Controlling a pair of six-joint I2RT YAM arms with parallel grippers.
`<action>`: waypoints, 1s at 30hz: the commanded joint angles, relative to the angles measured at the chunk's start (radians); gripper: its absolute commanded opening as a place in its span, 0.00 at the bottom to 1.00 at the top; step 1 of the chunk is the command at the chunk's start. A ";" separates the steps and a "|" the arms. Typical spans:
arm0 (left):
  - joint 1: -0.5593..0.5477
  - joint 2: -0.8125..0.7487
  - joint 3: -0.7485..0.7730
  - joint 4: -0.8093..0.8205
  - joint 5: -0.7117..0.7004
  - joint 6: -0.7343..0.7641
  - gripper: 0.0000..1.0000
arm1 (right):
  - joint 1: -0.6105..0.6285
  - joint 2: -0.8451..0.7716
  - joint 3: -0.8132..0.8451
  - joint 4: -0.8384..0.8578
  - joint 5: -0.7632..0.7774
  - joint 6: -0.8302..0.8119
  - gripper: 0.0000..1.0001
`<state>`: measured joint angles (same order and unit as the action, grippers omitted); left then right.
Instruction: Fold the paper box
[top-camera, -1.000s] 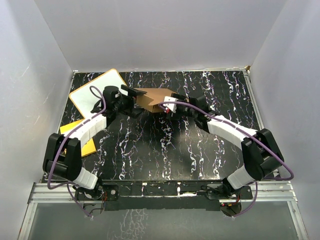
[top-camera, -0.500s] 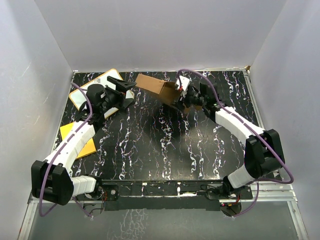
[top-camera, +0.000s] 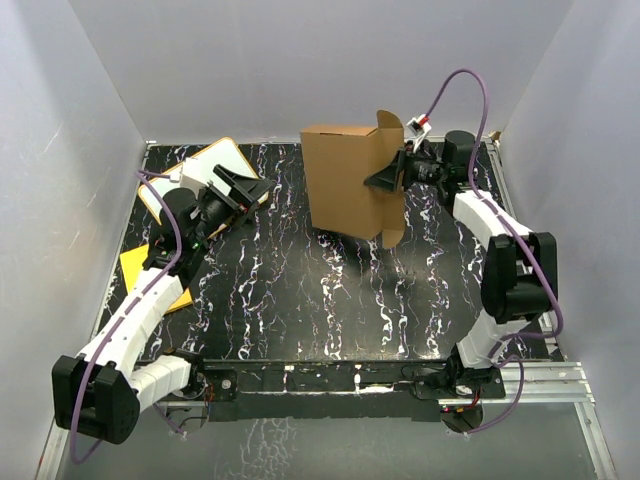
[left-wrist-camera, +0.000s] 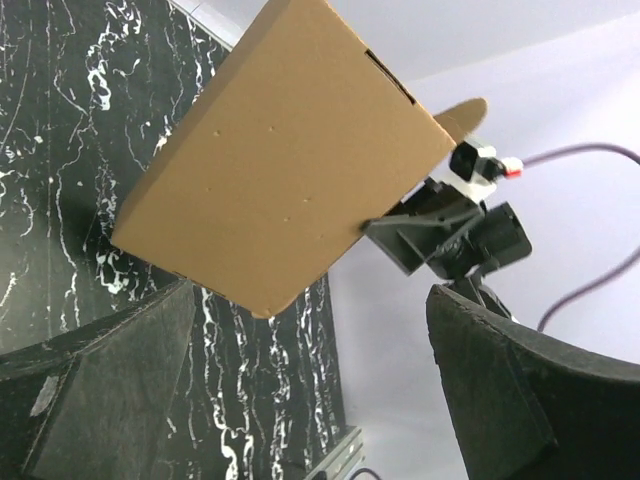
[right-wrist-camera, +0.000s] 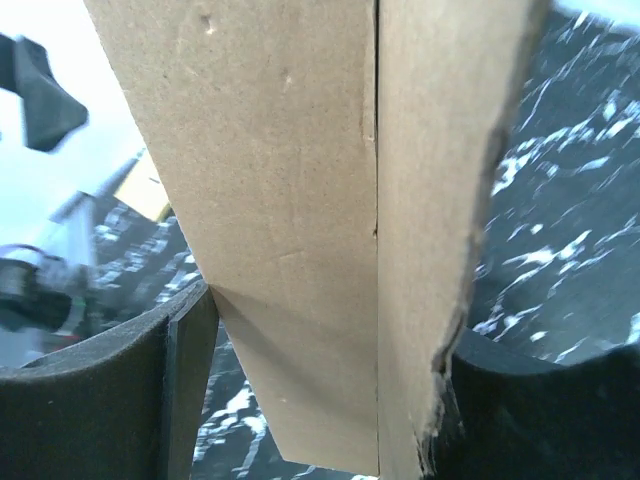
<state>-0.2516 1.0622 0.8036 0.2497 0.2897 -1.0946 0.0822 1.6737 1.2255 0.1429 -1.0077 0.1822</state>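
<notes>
Evidently to keep it clear of the table (top-camera: 300, 300) for folding, the right gripper (top-camera: 388, 180) clamps the paper box (top-camera: 345, 180) upright; the left gripper (top-camera: 250, 188) hangs spread apart, empty.

Probably a robotics lab: 2 arms (top-camera: 140, 310) on a marbled table (top-camera: 300, 290) between white walls (top-camera: 300, 70).

One paper box (top-camera: 345, 180), one white board (top-camera: 222, 158), one yellow sheet (top-camera: 135, 262).
</notes>
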 joint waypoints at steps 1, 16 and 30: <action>0.004 -0.029 -0.012 0.033 0.058 0.092 0.97 | -0.050 0.092 -0.001 0.258 -0.236 0.514 0.41; 0.004 0.005 -0.118 0.015 0.132 0.167 0.96 | 0.007 0.316 -0.200 0.612 -0.299 1.020 0.45; 0.004 0.083 -0.174 -0.032 0.148 0.196 0.95 | 0.069 0.334 -0.116 -0.020 -0.109 0.452 0.98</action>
<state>-0.2516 1.1450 0.6300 0.2260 0.4274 -0.9314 0.1688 2.0113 1.0561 0.3199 -1.1912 0.8520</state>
